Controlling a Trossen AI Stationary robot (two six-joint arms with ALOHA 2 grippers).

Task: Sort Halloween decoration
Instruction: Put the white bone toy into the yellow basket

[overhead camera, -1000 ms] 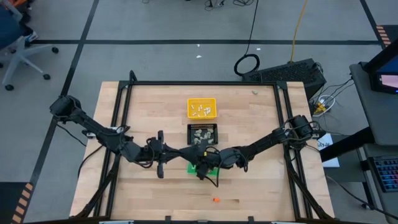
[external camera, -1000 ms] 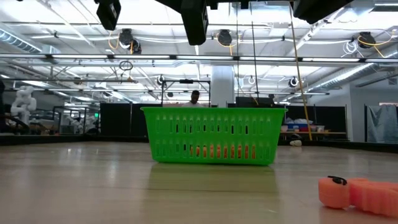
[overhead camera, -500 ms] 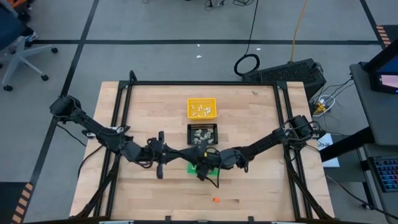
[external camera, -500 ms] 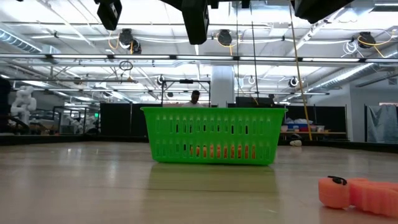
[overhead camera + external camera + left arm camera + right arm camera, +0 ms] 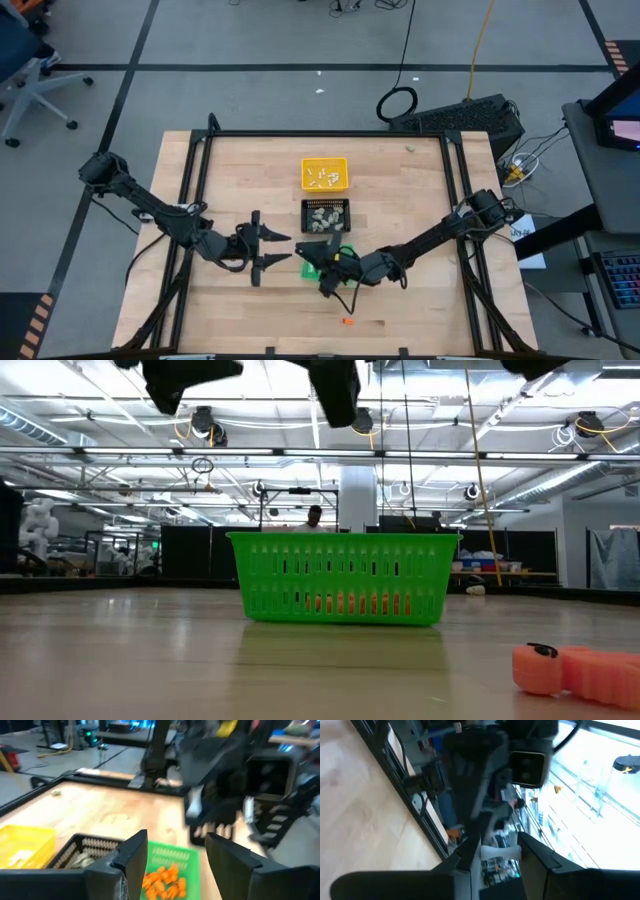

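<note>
1. trays sit in a column at table centre: yellow tray [image 5: 324, 173] at 12 o'clock, black tray [image 5: 326, 214] below it, green tray [image 5: 318, 262] at 6 o'clock of the black one.
2. white sticks [image 5: 322, 178] lie in the yellow tray, beige-grey lumps [image 5: 325, 221] in the black tray, orange bits [image 5: 161, 881] in the green tray.
3. one stray orange piece [image 5: 347, 322] lies on the wooden table [image 5: 420, 200], at 6 o'clock of the green tray, well apart from it.
4. left gripper [image 5: 283, 249] is at 9 o'clock of the green tray, just beside it, jaws spread wide, nothing between them.
5. right gripper [image 5: 327, 276] is over the green tray's 11 o'clock edge; cannot tell its jaw state or whether it holds anything.
6. low view: green tray in the middle, orange piece [image 5: 575, 673] at 4 o'clock of it, close to the camera.
</note>
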